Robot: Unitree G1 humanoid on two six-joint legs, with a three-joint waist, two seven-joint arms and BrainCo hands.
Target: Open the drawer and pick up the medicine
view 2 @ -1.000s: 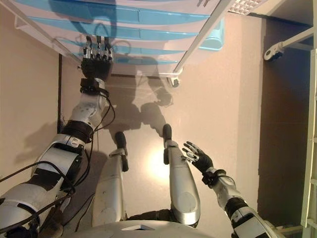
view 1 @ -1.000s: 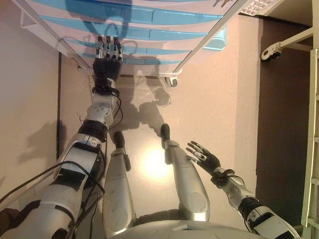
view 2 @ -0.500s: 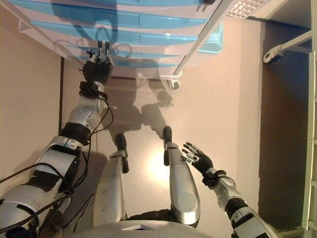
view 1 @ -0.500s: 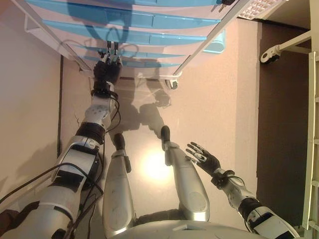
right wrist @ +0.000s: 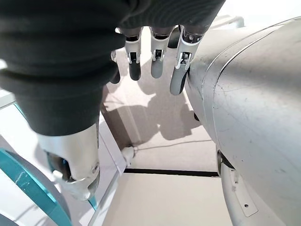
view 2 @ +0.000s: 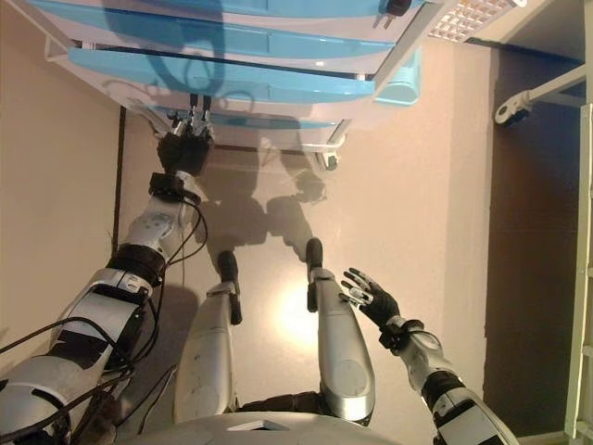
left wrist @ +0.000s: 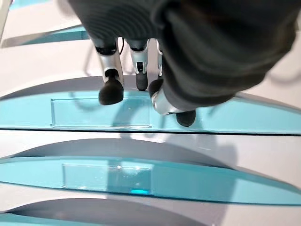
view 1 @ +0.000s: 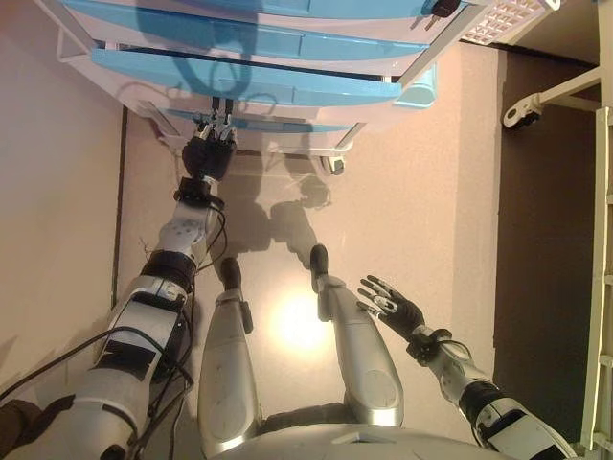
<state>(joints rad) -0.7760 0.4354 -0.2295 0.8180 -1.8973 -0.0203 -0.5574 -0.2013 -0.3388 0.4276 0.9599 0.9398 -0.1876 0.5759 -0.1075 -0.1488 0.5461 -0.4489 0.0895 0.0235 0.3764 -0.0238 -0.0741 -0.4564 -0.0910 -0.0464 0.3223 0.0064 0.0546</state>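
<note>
Currently: drawer [view 1: 244,77] partly pulled out, medicine not visible in any view.
Left hand [view 1: 210,151] is hooked on a lower drawer front, fingers curled; right hand [view 1: 391,305] hangs spread, empty. Pick-up remains.

Along the top of the frame stands a white drawer unit [view 1: 412,62] with blue drawer fronts stacked one over another. One blue drawer [view 1: 244,77] juts out further than the fronts above and below it. The left hand [view 1: 210,151] reaches up from the lower left, its fingertips [view 1: 216,119] meeting the underside of that jutting drawer. At lower right the right hand [view 1: 391,305] hangs over the pale floor [view 1: 402,192] with fingers spread, touching nothing.
</note>
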